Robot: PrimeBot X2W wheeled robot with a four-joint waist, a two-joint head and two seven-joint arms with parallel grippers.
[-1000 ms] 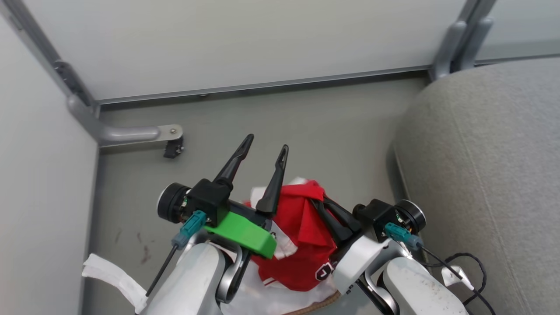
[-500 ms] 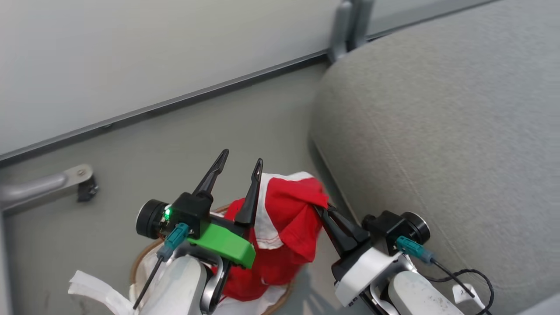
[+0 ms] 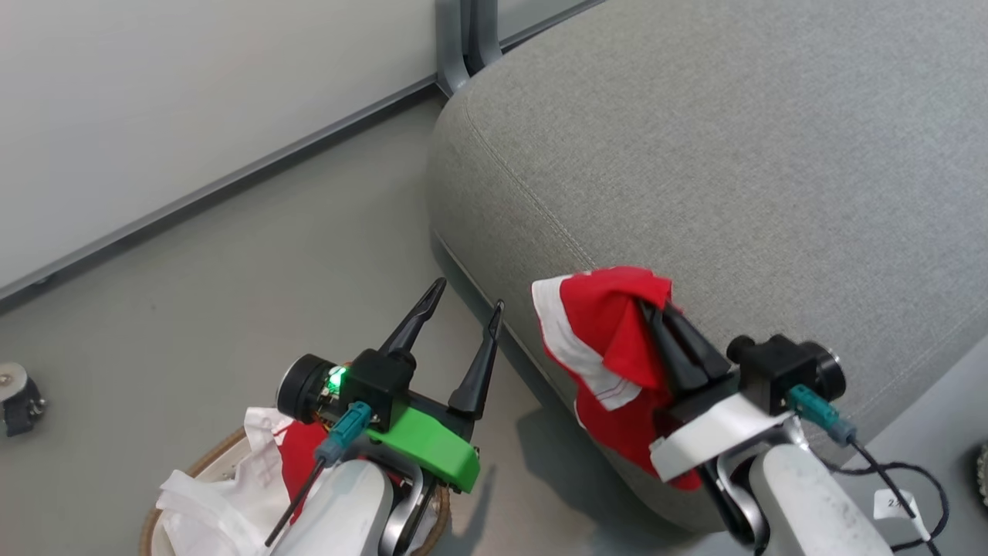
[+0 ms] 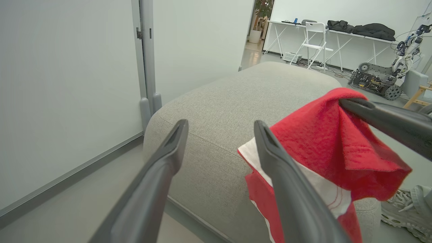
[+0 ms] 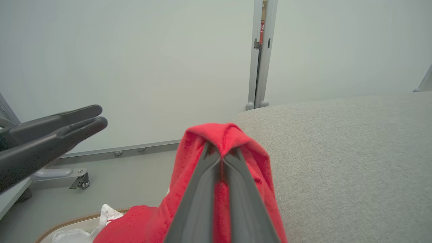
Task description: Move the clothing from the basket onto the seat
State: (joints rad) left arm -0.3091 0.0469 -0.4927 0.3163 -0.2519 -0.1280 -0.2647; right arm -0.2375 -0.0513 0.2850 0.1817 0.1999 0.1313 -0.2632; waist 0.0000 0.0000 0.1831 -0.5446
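My right gripper is shut on a bright red piece of clothing with white trim. The garment hangs from the fingers against the seat's rounded front edge; in the right wrist view the gripper pinches a fold of the clothing. The grey seat spreads to the right. My left gripper is open and holds nothing, above the floor beside the seat. The basket sits at the lower left under the left arm, with more red clothing and a white liner in it.
Pale wall panels with a grey post stand behind the seat's corner. A caster foot is at the far left. A black cable trails by the right arm. A shoe lies beyond the seat.
The head view has swung right, bringing the seat in. The right gripper has carried the red garment from above the basket to the seat's front edge. The left gripper stays open.
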